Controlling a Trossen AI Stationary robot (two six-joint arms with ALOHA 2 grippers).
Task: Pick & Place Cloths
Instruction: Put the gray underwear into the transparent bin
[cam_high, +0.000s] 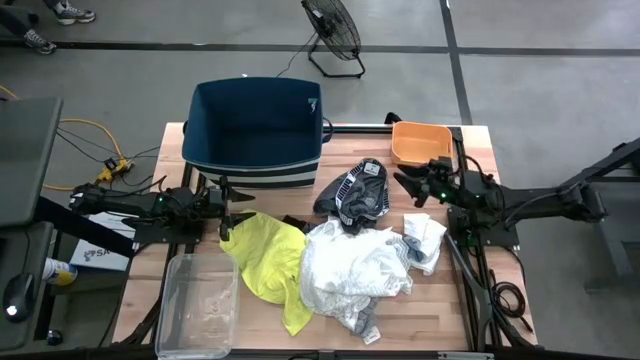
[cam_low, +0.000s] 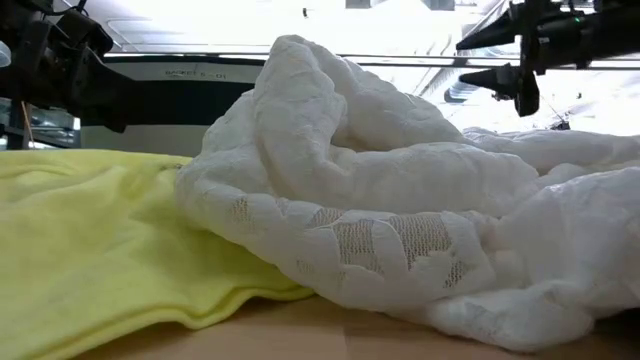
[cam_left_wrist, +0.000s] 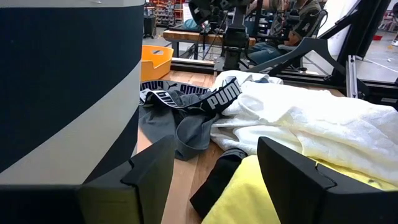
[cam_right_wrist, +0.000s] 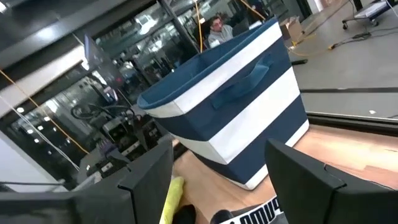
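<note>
Nearest lies the crumpled large white lace garment (cam_high: 352, 272), overlapping the neon-yellow fabric garment (cam_high: 268, 262) on its left on the wooden desk (cam_high: 470, 300). Farther back, the black-and-white patterned piece (cam_high: 356, 193). Both hands hover spread and empty: left hand (cam_high: 226, 211) by the yellow cloth, right hand (cam_high: 408, 185) near the patterned piece. The striped dark-blue bin (cam_high: 255, 125) stands farthest, seemingly empty. A grab could drag two tangled cloths together.

A workshop or robotics lab is indicated: a bare concrete floor (cam_high: 560, 40) is seen around the wooden bench (cam_high: 470, 310), a floor fan (cam_high: 333, 32) stands behind it, and yellow cables (cam_high: 85, 140) lie beside it.
</note>
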